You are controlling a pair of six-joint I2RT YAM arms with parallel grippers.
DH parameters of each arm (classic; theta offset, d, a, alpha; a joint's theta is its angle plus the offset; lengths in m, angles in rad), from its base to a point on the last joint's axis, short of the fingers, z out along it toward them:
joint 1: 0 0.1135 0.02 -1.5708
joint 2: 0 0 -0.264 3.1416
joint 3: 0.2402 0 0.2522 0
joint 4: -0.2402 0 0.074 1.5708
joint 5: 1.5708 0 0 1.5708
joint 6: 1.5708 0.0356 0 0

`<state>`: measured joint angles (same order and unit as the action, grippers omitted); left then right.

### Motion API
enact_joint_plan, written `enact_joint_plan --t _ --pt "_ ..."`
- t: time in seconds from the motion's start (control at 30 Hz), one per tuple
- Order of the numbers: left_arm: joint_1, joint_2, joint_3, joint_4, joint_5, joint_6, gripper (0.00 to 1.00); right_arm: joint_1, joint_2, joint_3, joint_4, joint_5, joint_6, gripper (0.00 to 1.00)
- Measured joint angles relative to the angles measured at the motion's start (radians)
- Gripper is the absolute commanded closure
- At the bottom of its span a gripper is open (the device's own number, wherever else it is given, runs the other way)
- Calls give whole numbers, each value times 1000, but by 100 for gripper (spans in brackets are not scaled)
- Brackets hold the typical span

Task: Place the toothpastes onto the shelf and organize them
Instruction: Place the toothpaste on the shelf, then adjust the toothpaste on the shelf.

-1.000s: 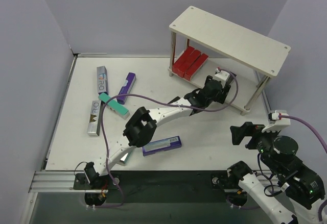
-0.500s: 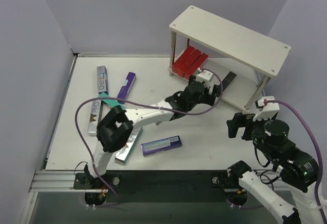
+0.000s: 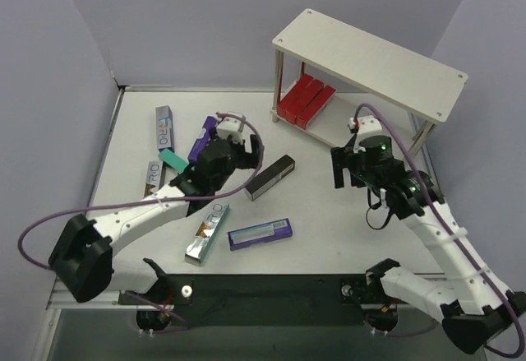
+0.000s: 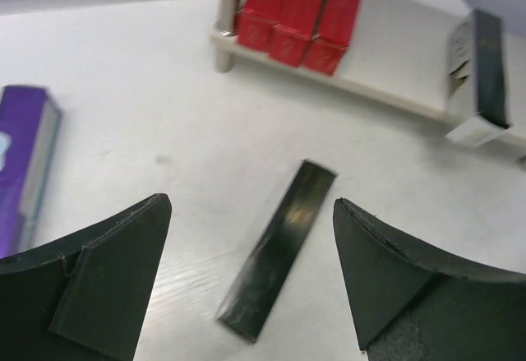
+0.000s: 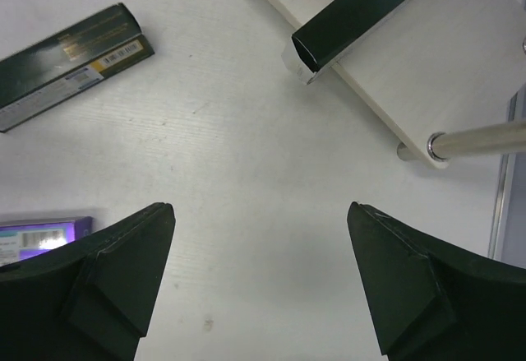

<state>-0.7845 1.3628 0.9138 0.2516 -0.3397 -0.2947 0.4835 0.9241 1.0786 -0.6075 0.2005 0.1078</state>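
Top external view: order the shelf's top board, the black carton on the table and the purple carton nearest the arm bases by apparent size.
Largest by far: shelf's top board.
Then black carton and purple carton, which look about alike, so there is no clear ranking between them.

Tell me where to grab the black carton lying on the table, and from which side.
Take the black carton across its narrow width near mid-length, from straight above. It lies flat and diagonal with both long edges free, so the open left gripper probably needs only a slight twist to straddle it.
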Motion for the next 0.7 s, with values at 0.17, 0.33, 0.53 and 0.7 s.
enact_joint_plan --t 0.17,0.33,0.53,0.7 --pt "185 -185 -177 -41 64 21 9 -13 230 26 50 14 -121 13" --pt "287 -303 -245 -74 64 56 9 -29 426 115 72 41 -282 15" --pt "290 -314 -205 -151 60 151 8 -73 616 228 100 90 -454 20" --pt "291 -333 -203 -171 47 222 8 -92 735 275 113 104 -553 22"
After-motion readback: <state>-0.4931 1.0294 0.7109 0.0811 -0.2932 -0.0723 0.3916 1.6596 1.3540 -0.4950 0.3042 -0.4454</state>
